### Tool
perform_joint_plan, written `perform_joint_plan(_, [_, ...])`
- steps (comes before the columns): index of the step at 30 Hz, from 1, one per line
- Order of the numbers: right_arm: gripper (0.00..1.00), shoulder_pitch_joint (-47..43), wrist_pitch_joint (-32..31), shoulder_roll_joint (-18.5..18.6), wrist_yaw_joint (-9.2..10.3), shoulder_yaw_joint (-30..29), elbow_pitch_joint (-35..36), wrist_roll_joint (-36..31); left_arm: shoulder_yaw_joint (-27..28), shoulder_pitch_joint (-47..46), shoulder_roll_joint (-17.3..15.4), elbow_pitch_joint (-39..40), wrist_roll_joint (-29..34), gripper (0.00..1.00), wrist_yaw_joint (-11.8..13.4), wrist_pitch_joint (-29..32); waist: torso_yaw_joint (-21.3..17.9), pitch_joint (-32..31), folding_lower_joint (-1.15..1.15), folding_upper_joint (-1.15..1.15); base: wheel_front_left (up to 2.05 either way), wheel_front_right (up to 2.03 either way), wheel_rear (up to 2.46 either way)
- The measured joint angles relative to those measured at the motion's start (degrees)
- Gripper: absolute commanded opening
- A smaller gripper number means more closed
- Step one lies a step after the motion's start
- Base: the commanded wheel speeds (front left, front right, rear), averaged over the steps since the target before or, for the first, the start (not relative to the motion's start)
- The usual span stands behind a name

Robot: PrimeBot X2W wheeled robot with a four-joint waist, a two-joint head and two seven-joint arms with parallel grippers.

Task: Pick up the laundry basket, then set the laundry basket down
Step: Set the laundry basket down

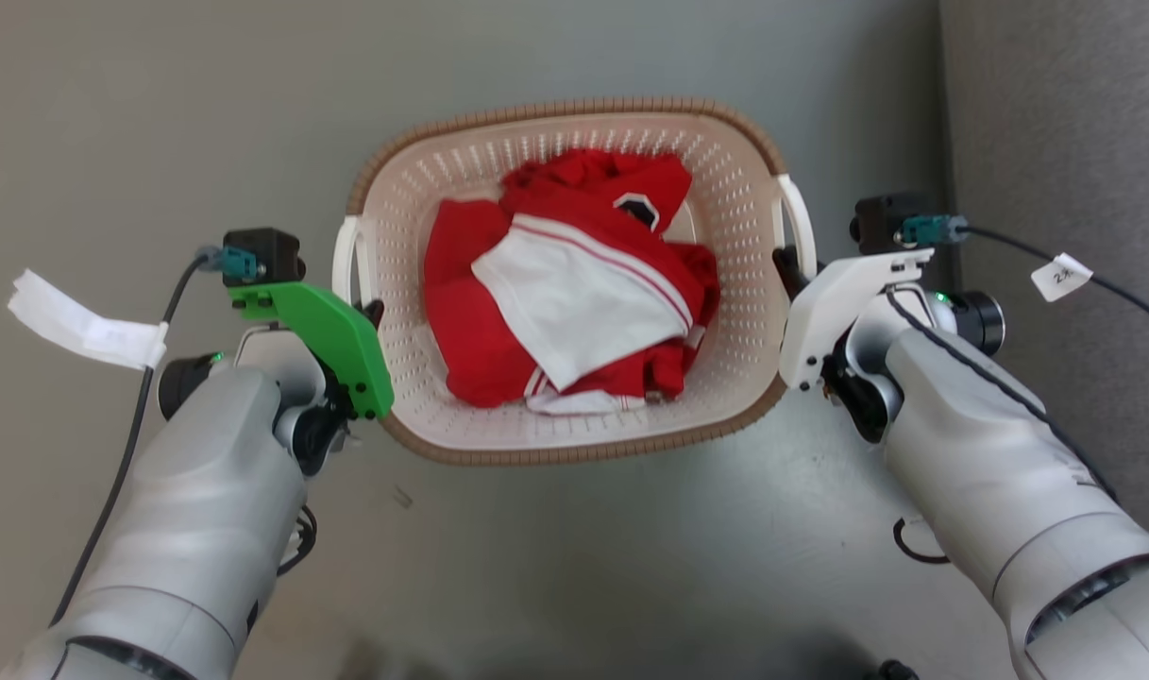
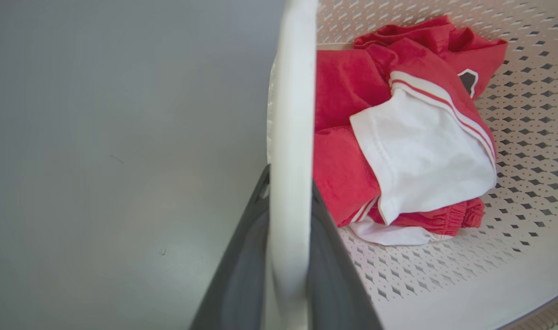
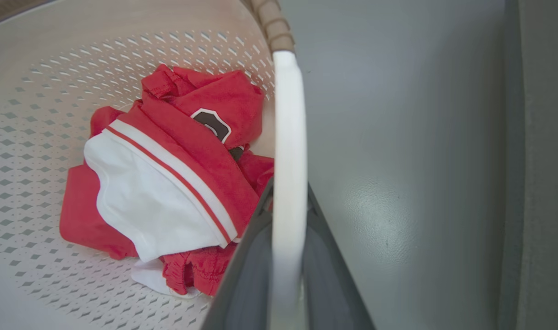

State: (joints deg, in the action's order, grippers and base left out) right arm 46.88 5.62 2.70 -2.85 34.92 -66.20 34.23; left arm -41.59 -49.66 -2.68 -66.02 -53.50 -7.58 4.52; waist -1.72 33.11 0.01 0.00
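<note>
Head view: rounded-rectangular cream perforated plastic laundry basket (image 1: 406,222) with brown woven-look rim sits centre frame over smooth grey floor (image 1: 159,94), between both arms. Can't tell if it rests on the floor or is off it. Crumpled red-and-white clothes (image 1: 574,293) lie inside. Left gripper (image 1: 371,314), under a green plastic bracket (image 1: 333,331), is at the white left handle (image 1: 347,253). Right gripper (image 1: 789,266), under a white bracket (image 1: 834,297), is at the white right handle (image 1: 797,212). Grey textured surface (image 1: 1056,113) at far right.

Left wrist view: left gripper (image 2: 289,188) has its two dark fingers (image 2: 242,256) nearly closed, one each side of the left handle (image 2: 292,91), pinching it. Basket wall (image 2: 526,137) and clothes (image 2: 398,137) to the right, floor (image 2: 100,137) to the left.

Right wrist view: right gripper (image 3: 288,195) likewise narrow, dark fingers (image 3: 251,266) clamped on the right handle (image 3: 288,114). Brown rim (image 3: 272,23) above it, basket wall (image 3: 45,101) and clothes (image 3: 168,183) to the left, floor (image 3: 398,137) to the right.
</note>
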Motion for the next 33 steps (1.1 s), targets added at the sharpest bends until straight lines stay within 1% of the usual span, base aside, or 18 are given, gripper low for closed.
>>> perform_joint_plan(6, [0.0, 2.14, 0.99, 0.22, 0.02, -0.38, -0.13, -0.01, -0.04, -2.04, 0.02, -0.01, 0.94, 0.0, 0.0, -1.64, 0.41, 4.75, 0.0, 0.0, 0.0, 0.0, 0.0])
perform_joint_plan(10, [0.0, 3.03, 1.91, 0.24, 0.45, -0.77, -0.41, 0.01, -0.1, -2.94, 0.07, -0.03, 1.0, 0.0, 0.0, -2.44, 0.64, 7.54, 0.0, 0.0, 0.0, 0.0, 0.0])
perform_joint_plan(19, [0.0, 4.4, 3.09, 0.25, 0.51, -1.64, -1.4, 0.3, -0.75, -4.81, 0.2, 0.0, 1.24, 0.0, 0.0, -4.15, 1.03, 12.7, -0.01, 0.0, 0.0, 0.0, 0.0])
perform_joint_plan(33, [0.0, 5.5, 4.03, 0.18, 0.51, -2.42, -2.69, 0.85, -1.29, -5.76, 0.57, -0.14, 1.26, 0.0, 0.0, -5.16, 1.38, 16.68, -0.01, 0.0, 0.0, 0.0, 0.0])
